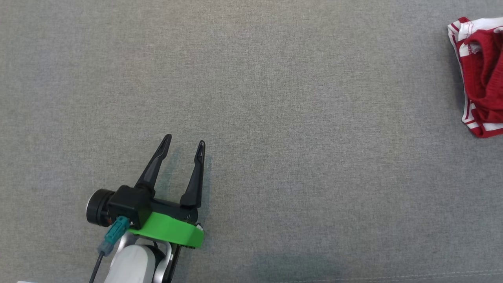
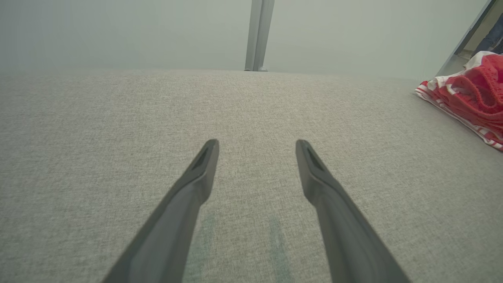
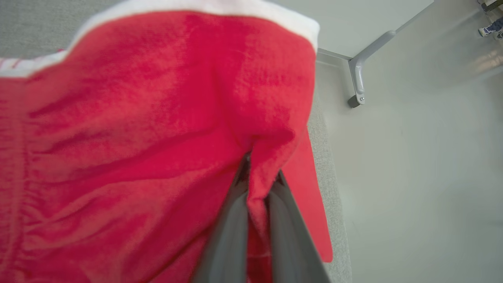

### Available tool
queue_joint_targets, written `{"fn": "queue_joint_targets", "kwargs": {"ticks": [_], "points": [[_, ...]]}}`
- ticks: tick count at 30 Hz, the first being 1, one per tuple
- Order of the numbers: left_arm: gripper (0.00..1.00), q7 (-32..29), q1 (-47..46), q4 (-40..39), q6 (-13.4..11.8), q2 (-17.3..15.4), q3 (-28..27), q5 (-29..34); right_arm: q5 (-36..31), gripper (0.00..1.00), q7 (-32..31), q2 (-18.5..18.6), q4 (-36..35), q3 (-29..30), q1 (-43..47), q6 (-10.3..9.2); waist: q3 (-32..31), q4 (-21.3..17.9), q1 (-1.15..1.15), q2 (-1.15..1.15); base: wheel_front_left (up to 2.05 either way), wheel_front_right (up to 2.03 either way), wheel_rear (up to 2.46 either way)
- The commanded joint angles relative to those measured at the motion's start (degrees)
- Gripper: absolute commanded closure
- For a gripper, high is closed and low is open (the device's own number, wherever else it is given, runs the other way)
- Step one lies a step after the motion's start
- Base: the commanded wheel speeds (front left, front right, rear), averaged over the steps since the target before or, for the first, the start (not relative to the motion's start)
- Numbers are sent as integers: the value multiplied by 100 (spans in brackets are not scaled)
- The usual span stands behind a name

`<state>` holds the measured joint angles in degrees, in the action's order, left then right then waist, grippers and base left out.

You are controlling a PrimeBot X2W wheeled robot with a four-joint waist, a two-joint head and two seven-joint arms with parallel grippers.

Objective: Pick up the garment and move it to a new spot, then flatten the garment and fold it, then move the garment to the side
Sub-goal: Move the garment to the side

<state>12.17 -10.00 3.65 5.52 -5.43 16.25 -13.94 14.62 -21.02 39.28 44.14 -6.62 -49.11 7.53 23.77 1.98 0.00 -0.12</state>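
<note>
Head view puts the garment [image 1: 481, 74], a crumpled red heap with white striped trim, at the right edge of the grey surface [image 1: 275, 118]; the left gripper [image 1: 184, 139] hangs spread wide over bare cloth near the front edge, well apart from it; the right wrist view adds the grip itself, the right gripper [image 3: 262, 169] pinched narrow on a red fold (floor beyond the edge); by my reading this is the pick-up, with moving, flattening, folding and setting aside all left.

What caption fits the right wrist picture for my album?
Right gripper shut on a fold of the red garment, by the edge of the grey surface.
</note>
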Motion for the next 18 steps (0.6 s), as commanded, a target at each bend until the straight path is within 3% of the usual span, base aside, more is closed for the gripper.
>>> {"fn": "queue_joint_targets", "kwargs": {"ticks": [1,3,4,5,6,18], "points": [[0,-23,-56,-39,-20,-55,9,43,-130,100,97,-26,64,-23,-116,-9,19,-26,0,12,0,0,0],[0,-35,-62,-57,-31,-59,32,56,-339,100,229,-47,169,-42,-190,-10,33,-48,0,12,0,0,0],[0,-44,-65,-68,-39,-63,41,53,-477,80,347,-45,199,-21,-233,-10,39,-60,0,12,0,0,0],[0,-54,-65,-80,-44,-67,51,50,-619,14,419,-53,243,-26,-259,-10,43,-69,0,12,0,0,0],[0,-67,-66,-86,-41,-72,61,49,-740,0,506,-67,288,-31,-276,-10,47,-77,0,12,0,0,0],[0,-74,-95,-71,-96,-101,105,10,-1168,0,1098,-367,781,232,-502,-10,9,-185,0,12,0,0,0]]}}
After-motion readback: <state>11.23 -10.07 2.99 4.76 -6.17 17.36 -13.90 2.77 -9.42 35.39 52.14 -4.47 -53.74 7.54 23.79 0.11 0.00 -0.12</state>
